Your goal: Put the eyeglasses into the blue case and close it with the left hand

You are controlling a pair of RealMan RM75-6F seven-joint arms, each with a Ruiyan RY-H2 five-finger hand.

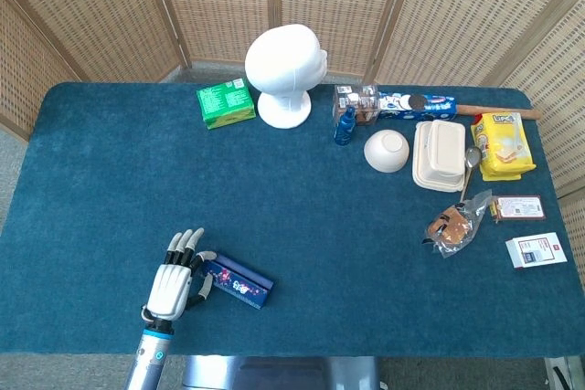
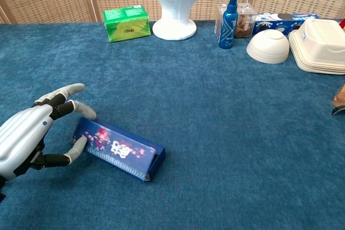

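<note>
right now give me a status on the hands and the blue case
Left hand touching the end of the blue case, fingers spread. Case lid looks down, glasses not visible. Right hand not in view. Nothing near the case.

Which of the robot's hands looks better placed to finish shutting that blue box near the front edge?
The left hand: its fingers already touch the end of the blue case, whose lid looks nearly down. The right hand shows in neither view.
</note>
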